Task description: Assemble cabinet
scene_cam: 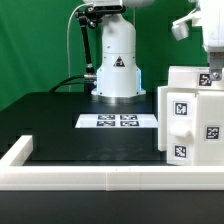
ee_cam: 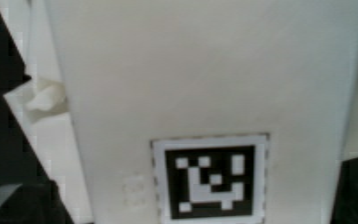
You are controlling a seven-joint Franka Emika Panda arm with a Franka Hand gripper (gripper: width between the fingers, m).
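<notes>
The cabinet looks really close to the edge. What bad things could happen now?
1. The cabinet stands at the exterior view's right, beside the white border frame; a shove might push it against that frame or tip it.
2. The wrist view shows mostly white panel and one tag, and just the tips of the fingers, so the grip may be misjudged.

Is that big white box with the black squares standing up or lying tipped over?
Upright. The cabinet body stands on the black table, its sides vertical, with the gripper at its top.
</notes>
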